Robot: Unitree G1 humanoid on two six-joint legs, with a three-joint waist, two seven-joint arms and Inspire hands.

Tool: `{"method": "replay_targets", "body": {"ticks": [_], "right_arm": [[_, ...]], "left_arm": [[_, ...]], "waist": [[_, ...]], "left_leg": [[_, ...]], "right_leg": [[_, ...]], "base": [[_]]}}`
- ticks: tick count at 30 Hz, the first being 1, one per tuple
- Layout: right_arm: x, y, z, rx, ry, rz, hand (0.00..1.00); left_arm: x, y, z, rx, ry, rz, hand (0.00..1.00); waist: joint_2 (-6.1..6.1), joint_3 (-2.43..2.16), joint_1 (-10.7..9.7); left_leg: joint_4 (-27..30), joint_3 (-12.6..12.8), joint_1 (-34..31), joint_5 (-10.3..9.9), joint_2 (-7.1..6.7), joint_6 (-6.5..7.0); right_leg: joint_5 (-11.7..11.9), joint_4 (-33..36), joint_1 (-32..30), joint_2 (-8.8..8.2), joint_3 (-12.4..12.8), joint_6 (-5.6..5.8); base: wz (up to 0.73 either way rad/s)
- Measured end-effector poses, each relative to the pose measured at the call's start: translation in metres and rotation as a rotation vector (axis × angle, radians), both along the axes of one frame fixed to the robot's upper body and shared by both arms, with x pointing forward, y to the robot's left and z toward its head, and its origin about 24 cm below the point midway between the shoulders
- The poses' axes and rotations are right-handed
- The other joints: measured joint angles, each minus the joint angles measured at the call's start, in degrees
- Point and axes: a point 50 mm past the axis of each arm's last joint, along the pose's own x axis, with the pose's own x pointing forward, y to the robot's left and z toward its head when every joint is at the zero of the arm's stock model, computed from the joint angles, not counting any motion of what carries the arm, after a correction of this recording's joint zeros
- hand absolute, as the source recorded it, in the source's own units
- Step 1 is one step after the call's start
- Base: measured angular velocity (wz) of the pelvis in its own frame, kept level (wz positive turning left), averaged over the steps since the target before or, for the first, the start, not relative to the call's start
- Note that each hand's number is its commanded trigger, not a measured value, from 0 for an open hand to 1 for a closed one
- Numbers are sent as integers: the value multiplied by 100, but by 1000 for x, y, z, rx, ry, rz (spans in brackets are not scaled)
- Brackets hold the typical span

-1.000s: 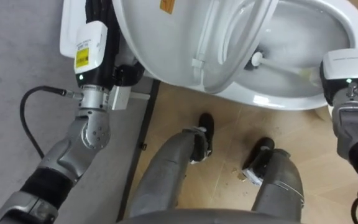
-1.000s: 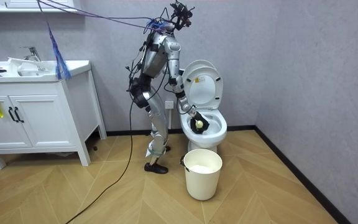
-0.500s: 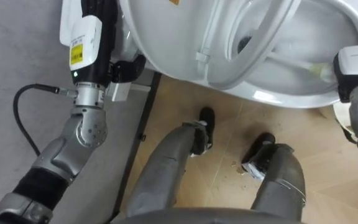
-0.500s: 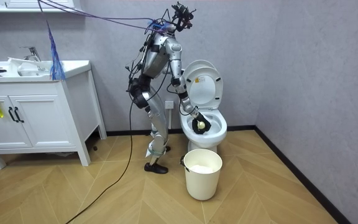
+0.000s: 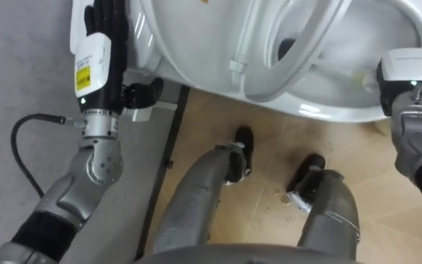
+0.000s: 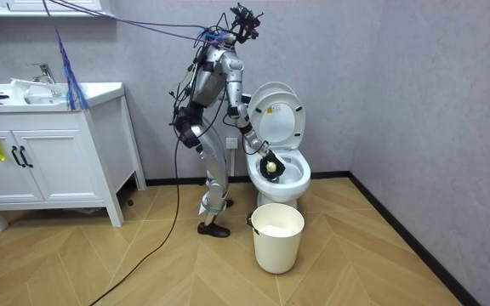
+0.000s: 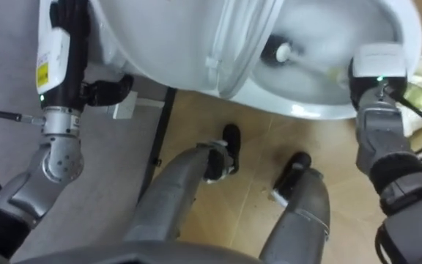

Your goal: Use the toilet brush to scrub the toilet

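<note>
Bucket (image 6: 277, 242) sits nearest on the floor, below and just in front of the right hand (image 5: 407, 73), close to the toilet (image 6: 301, 182). The robot stands on the room view's left of the toilet, facing it and leaning forward, feet on the wood floor right at the bowl's base.

The right arm reaches down into the bowl. The right hand is at the rim, closed round the greenish grip end of the brush (image 7: 281, 52). The white handle runs from that hand out across the inside of the bowl. The brush head is well inside, beyond the hand, under the raised seat (image 5: 310, 33) as the head camera sees it. Can't tell if the head touches the porcelain.

The left hand (image 5: 107, 16) is up at the toilet's other side, beside the back of the bowl. Its dark fingers look straight and lie against the white body, with the tips cut off by the top edge. It has hold of nothing that can be seen.

Seat and lid stand upright, past both hands, against the grey wall.

A white cabinet (image 6: 49, 157) with a sink is well apart from either hand, behind the robot's back on the room view's left.
</note>
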Motion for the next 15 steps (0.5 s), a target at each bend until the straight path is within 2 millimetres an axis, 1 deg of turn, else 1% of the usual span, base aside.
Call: {"method": "replay_targets", "body": {"ticks": [1,2,4,5,6,7,8,9,10,12,13,14,15], "right_arm": [[0,0,0,3,3,-2,100],[2,-1,1,-2,1,-4,100],[2,-11,2,-21,2,-26,100],[3,-13,3,-20,1,-19,100],[5,-15,2,1,-3,-25,100],[5,-17,2,19,-6,-31,100],[5,-21,3,54,-9,-49,100],[8,-24,7,83,-19,-57,100],[10,-26,9,91,-24,-60,100],[14,-34,18,101,-37,-47,100],[14,-36,20,101,-42,-49,100],[14,-38,22,99,-46,-53,100],[15,-39,24,78,-40,-45,100]], "left_arm": [[0,1,-1,0,4,4,0],[0,3,-2,4,7,14,0],[-1,4,-3,-2,7,24,0],[-1,5,-4,-8,9,33,0],[-1,5,-5,-7,12,35,0],[-1,5,-4,-6,11,35,0],[1,6,-2,-2,3,31,0],[3,7,1,8,-10,26,0],[3,8,4,10,-20,24,0],[5,8,15,9,-57,10,0],[6,7,17,5,-65,5,0],[6,5,18,4,-72,0,0],[6,5,18,21,-70,-5,0]], "waist": [[15,-2,4],[44,7,12],[69,14,22],[59,24,9],[-8,71,-46],[-9,72,-61],[-49,98,-80],[-108,139,-138],[-176,171,-149],[-256,186,-197],[-256,186,-199],[-278,201,-165],[-280,201,-119]], "left_leg": [[4,-1,5,-9,25,-15],[1,-12,5,-9,47,-33],[18,-19,8,6,49,-57],[55,-20,5,8,35,-59],[84,-23,4,9,21,-58],[94,-24,1,9,16,-59],[102,-23,-4,11,0,-61],[97,-24,-17,15,-64,-65],[111,-12,-47,15,-92,-64],[235,-26,-231,33,-197,-34],[268,-27,-276,41,-206,-22],[319,-27,-318,45,-222,-13],[326,-26,-340,51,-225,1]], "right_leg": [[-1,-15,15,24,-3,-8],[-9,-34,23,48,-10,-30],[-21,-17,21,16,-24,-53],[-55,42,20,-44,-68,-90],[-100,83,34,-81,-104,-92],[-120,106,39,-95,-123,-93],[-164,166,31,-140,-156,-103],[-240,296,-34,-224,-146,-101],[-272,377,-93,-274,-128,-102],[-367,656,-314,-455,-133,-109],[-371,693,-349,-475,-135,-104],[-370,747,-389,-506,-133,-104],[-360,744,-418,-505,-110,-87]], "base": [[-10],[0],[4],[13],[15],[20],[25],[24],[19],[22],[22],[6],[0]]}}
